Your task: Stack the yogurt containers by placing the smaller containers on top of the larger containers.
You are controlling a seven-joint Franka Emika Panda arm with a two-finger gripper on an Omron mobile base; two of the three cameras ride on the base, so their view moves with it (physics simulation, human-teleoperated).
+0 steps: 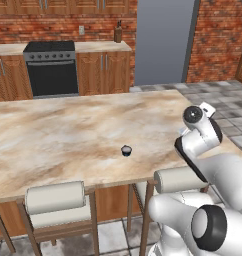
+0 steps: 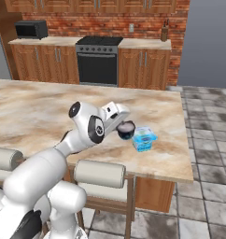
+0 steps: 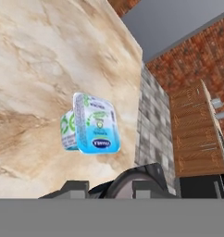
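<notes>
Now gripper [image 2: 123, 125] clasps round dark cup [image 2: 126, 130] beside squarish translucent tub [image 2: 144, 138].

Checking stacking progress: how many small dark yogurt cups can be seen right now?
2. One small dark cup stands alone mid-counter; the other dark cup is at the gripper, beside the blue tub. More may be hidden behind the arm.

Held dark cup [image 3: 134, 180] cut off by hand view's bottom edge (label unreadable), stool [image 1: 55, 200] legs cropped
</notes>
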